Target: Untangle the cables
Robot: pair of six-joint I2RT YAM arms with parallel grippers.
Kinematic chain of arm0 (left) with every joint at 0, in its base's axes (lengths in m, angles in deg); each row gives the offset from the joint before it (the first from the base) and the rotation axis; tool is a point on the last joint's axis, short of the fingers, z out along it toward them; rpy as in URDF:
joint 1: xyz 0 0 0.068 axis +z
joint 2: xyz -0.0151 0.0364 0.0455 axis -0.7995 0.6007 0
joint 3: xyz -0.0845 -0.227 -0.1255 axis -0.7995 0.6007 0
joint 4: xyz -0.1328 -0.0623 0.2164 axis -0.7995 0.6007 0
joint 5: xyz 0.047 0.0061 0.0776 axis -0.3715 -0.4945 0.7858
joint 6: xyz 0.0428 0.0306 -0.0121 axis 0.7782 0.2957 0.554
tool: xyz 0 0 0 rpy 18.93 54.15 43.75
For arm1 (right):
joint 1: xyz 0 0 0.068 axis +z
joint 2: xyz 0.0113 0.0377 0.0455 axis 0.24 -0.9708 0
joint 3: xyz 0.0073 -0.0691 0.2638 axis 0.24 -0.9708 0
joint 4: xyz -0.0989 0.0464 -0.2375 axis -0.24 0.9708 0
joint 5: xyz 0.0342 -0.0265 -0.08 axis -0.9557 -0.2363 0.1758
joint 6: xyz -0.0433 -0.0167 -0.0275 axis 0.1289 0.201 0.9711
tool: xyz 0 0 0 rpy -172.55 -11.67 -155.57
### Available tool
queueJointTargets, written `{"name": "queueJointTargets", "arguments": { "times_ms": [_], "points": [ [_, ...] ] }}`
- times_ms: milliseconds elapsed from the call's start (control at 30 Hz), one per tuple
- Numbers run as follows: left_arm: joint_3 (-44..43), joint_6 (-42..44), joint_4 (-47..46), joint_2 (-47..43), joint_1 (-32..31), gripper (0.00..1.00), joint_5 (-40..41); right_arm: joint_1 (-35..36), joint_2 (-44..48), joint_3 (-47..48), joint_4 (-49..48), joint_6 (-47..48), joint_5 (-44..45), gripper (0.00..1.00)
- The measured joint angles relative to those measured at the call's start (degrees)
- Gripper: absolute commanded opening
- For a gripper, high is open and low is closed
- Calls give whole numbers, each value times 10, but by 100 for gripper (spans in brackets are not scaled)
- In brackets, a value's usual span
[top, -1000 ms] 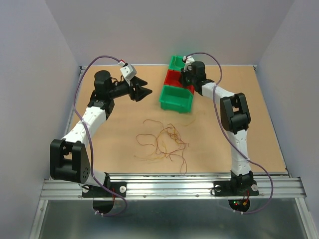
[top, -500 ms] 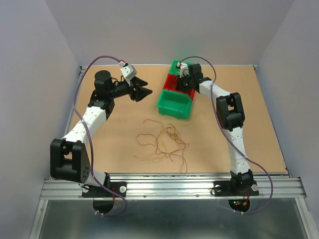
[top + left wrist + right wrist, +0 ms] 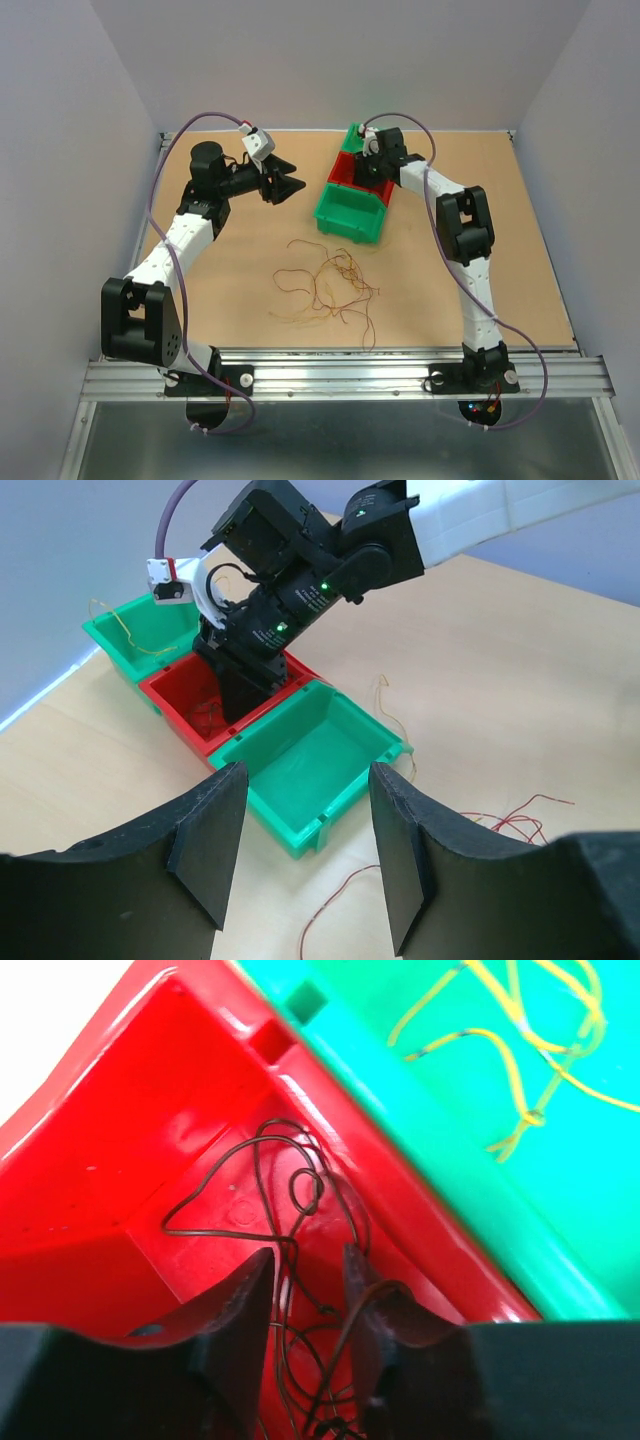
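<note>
Left gripper [image 3: 305, 790]: fingers apart, empty, above table [image 3: 520, 250]. Right gripper [image 3: 308, 1275]: fingers slightly apart inside red bin [image 3: 110, 1150], brown cable [image 3: 257, 1175] loose between them. Other cables [image 3: 335, 290]: tangled at table centre.

— Where does the tangle of cables [image 3: 330, 290] lie?
— On the table [image 3: 520, 260], towards its near middle. At the tangle's one o'clock, three bins stand in a row running away: near bin [image 3: 345, 226], middle bin [image 3: 345, 170], far bin [image 3: 352, 130].
— And the grippers?
— The right gripper [image 3: 305, 1270] is inside the middle bin, over a wire [image 3: 300, 1185]. The left gripper [image 3: 290, 180] hangs at the tangle's eleven o'clock.
</note>
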Motion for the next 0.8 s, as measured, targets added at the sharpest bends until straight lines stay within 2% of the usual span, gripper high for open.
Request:
{"name": "queueJointTargets", "arguments": {
  "times_ms": [33, 67, 167, 233, 367, 467, 800],
  "points": [
    [0, 0, 0, 0, 0, 62, 1, 0, 2, 0, 1, -10, 6, 53],
    [0, 1, 1, 0, 0, 62, 1, 0, 3, 1, 2, -21, 12, 58],
    [0, 3, 3, 0, 0, 62, 2, 3, 20, 4, 1, -45, 30, 69],
    [0, 4, 3, 0, 0, 62, 2, 4, 36, 4, 6, -55, 45, 73],
    [0, 6, 5, 0, 0, 62, 3, 15, 85, 4, 12, -73, 93, 72],
    [0, 8, 7, 0, 0, 62, 3, 24, 118, 4, 21, -83, 120, 64],
    [0, 9, 8, 0, 0, 62, 4, 32, 137, 4, 43, -98, 130, 68]
  ]
}}
